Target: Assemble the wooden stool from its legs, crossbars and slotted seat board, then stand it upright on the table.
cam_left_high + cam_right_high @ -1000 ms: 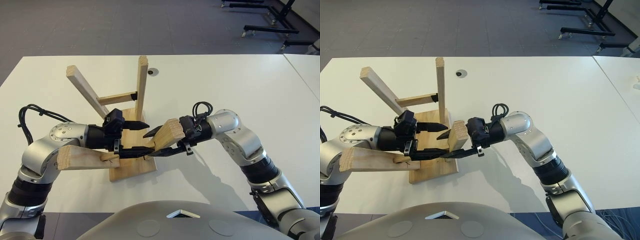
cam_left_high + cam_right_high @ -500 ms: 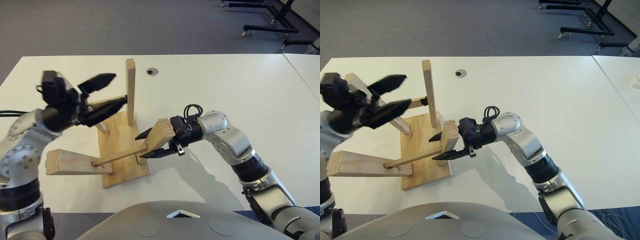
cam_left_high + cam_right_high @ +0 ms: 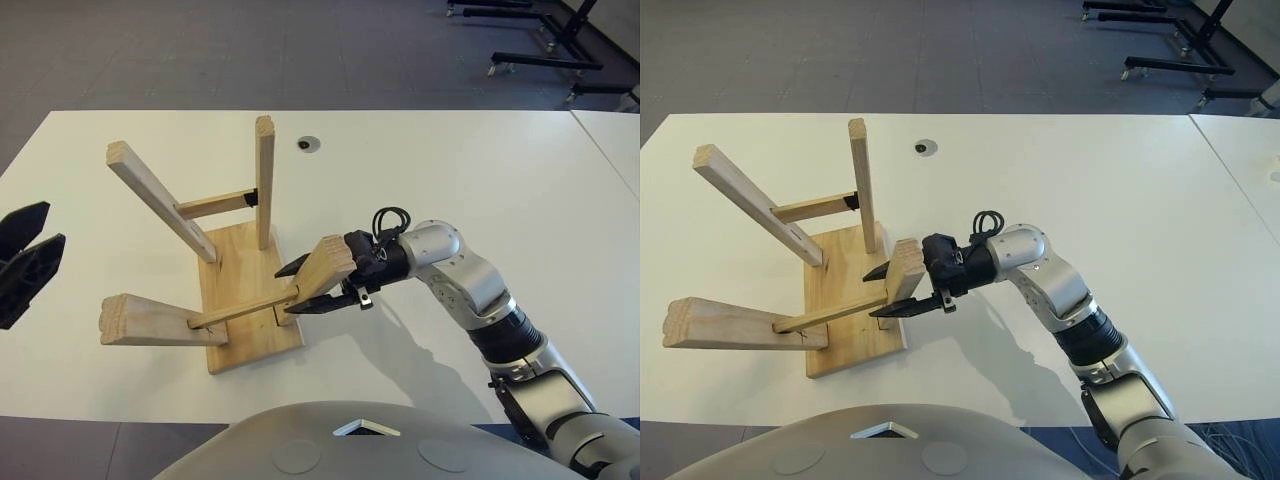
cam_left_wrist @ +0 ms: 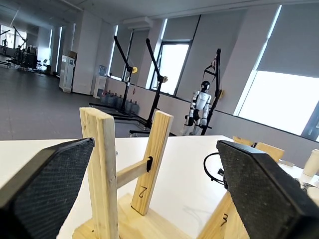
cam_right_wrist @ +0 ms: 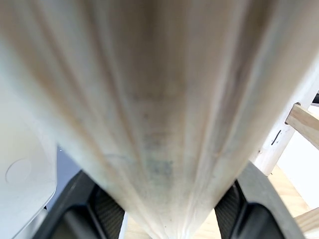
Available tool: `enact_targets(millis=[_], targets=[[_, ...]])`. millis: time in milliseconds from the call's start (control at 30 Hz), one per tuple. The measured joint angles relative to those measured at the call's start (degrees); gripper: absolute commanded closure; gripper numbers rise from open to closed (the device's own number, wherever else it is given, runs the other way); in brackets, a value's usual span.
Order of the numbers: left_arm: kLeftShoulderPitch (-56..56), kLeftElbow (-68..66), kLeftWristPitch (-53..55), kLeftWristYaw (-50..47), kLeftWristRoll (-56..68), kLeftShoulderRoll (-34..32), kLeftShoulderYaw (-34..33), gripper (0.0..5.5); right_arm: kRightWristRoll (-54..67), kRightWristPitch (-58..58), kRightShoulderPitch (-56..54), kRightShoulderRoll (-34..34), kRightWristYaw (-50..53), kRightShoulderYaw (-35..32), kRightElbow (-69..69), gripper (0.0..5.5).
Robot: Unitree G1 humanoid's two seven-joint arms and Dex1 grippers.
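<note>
Stool (image 3: 230, 260) is upside down, mid-table. Seat board (image 3: 238, 268) lies flat with the leg ends sitting in it. The far-left leg (image 3: 160, 200) tilts out to the left and the far-right leg (image 3: 264, 180) stands upright, with the far crossbar (image 3: 215, 205) joining them. The near-left leg (image 3: 150, 322) stands up from the board, leaning left. The near crossbar (image 3: 240, 312) runs from it to the near-right leg (image 3: 330, 262), which leans right.

Right gripper (image 3: 292, 291) is clamped on the near-right leg, one finger on each side; the wrist view shows the wood wedged between the pads (image 5: 107, 209). Left gripper (image 3: 55, 224) hangs at the table's left edge, fingers spread and holding nothing, well apart from the stool.

White table (image 3: 450, 160) has a small round grommet (image 3: 307, 144) behind the stool. The floor beyond is dark grey, with black wheeled stands (image 3: 540, 50) at the back.

Versus 0.5 s ago, the left gripper was spread wide over the far crossbar and has since pulled back left, uncovering the far-left leg. The right gripper's hold and the board's position are unchanged.
</note>
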State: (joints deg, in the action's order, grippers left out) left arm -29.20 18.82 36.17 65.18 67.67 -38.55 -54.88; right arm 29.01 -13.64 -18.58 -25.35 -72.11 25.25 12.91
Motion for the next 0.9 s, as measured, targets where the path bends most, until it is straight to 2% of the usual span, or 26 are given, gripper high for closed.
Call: enact_targets(millis=[133,300,467,700,900], targets=[[-5.3,1.0,-0.5,3.5,-3.1,0.1,0.2,1.01,0.0,0.0,0.0,-0.4,-0.3,-0.4,0.0,3.45],[-6.2,7.2,-1.0,3.5,-3.1,2.5,5.1,1.01,0.0,0.0,-0.2,-0.4,-0.5,-0.5,-0.3,3.45],[-9.2,8.0,-1.7,7.0,-4.4,1.9,5.3,1.01,0.0,0.0,-0.7,-0.4,-1.0,-0.6,-1.0,3.45],[-9.0,7.1,-2.3,8.4,-5.6,-0.4,4.8,1.01,0.0,0.0,-0.9,-0.4,-1.4,-0.7,-1.4,3.45],[-6.1,8.0,-2.3,5.8,-4.6,-0.4,5.7,1.01,0.0,0.2,-1.4,-0.4,-2.0,-0.7,-2.0,3.45]])
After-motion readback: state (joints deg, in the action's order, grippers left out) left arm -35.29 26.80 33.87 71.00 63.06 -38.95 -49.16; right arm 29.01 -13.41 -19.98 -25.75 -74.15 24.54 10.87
